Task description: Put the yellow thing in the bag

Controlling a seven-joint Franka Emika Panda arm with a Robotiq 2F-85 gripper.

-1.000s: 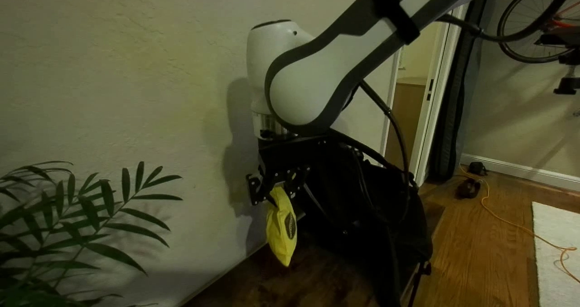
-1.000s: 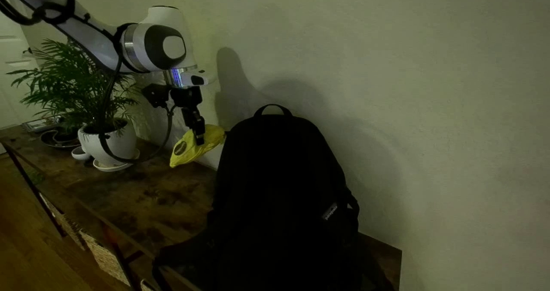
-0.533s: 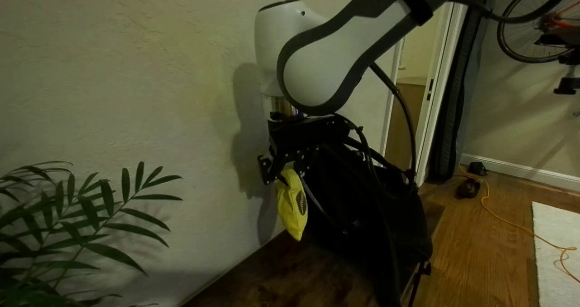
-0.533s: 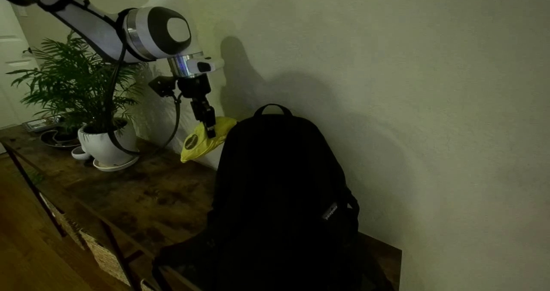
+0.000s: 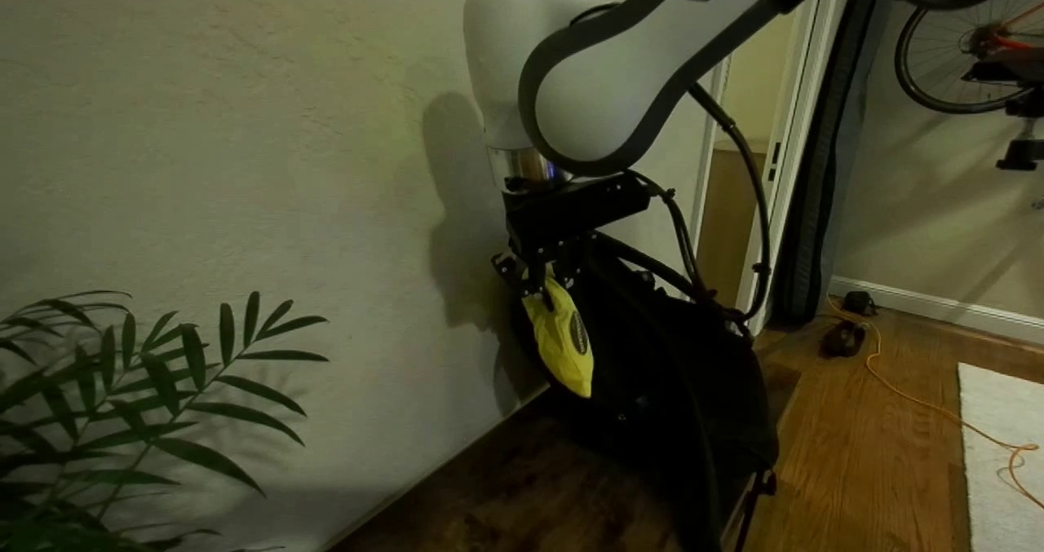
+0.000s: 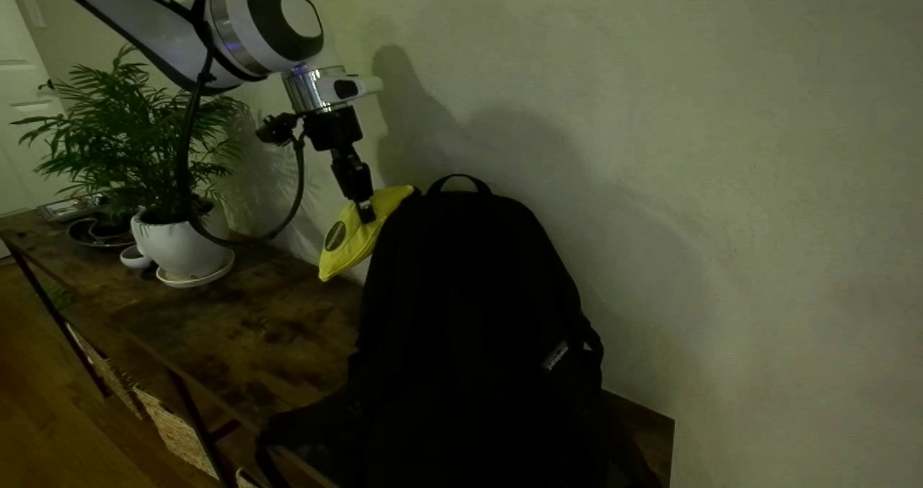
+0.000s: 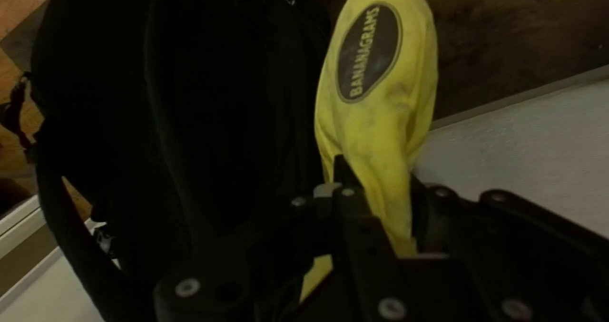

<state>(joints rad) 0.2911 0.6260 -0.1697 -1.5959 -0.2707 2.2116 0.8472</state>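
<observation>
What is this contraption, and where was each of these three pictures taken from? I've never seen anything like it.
It's a robot arm, white and dark grey, ending in a black two-fingered gripper. Two pictures were taken from outside the robot, at different places; the third comes from the arm's own wrist, looking along the gripper. The gripper is closed on a soft yellow pouch marked BANANAGRAMS. The pouch hangs beside a black backpack; whether they touch, I can't tell. The backpack stands on a dark wooden tabletop, along with a leafy plant in a white pot.
</observation>
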